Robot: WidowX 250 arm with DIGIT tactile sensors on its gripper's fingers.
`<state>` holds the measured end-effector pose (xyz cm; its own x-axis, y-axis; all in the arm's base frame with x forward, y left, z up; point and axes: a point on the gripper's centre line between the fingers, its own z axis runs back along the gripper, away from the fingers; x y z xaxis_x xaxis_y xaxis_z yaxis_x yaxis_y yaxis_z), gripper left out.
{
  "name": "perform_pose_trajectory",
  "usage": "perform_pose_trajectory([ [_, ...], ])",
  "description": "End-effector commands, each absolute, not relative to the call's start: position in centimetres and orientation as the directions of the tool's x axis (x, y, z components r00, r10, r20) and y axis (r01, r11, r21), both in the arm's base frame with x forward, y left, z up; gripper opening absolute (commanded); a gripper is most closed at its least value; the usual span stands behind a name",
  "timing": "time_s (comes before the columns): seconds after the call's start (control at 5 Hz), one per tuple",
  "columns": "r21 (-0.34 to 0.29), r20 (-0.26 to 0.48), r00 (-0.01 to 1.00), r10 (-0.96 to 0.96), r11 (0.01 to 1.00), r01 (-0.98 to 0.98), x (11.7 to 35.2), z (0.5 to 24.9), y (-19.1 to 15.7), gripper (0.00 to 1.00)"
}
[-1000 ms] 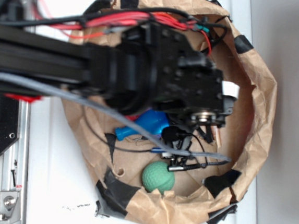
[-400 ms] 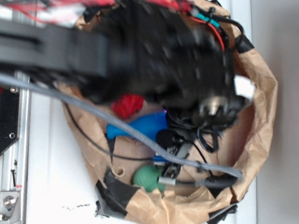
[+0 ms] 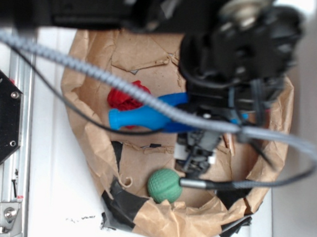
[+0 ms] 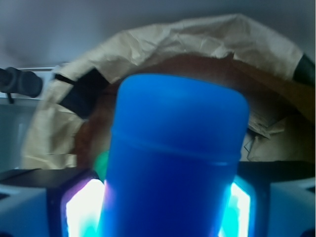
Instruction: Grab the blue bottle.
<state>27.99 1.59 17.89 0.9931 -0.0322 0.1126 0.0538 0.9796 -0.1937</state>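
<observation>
Exterior view: the hand (image 3: pixel 201 134) is grasping the bright blue, pin-shaped plastic bottle (image 3: pixel 142 116) and rising, where a second ago it was low over the brown paper-lined basket (image 3: pixel 84 145). Bottle is now clearing the red crumpled toy (image 3: pixel 126 96), so the grab is looking secured.

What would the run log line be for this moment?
gripper: shut on blue bottle | bottle: raised above paper-lined bin | left inside: green ball, red toy

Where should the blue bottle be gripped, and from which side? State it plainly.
Grip the bright blue smooth plastic bottle across its wide rounded body, coming from above. It is held roughly on its side above the brown paper nest, narrow neck toward the red crumpled toy, so the body is the thick part to hold. The wrist view shows it already between the gripper's jaws.
</observation>
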Motion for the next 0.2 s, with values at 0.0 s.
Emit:
perform_pose_trajectory([
  [0.0, -0.05, 0.128, 0.991, -0.033, 0.998, 0.039, 27.55, 18.77, 2.29, 0.0],
])
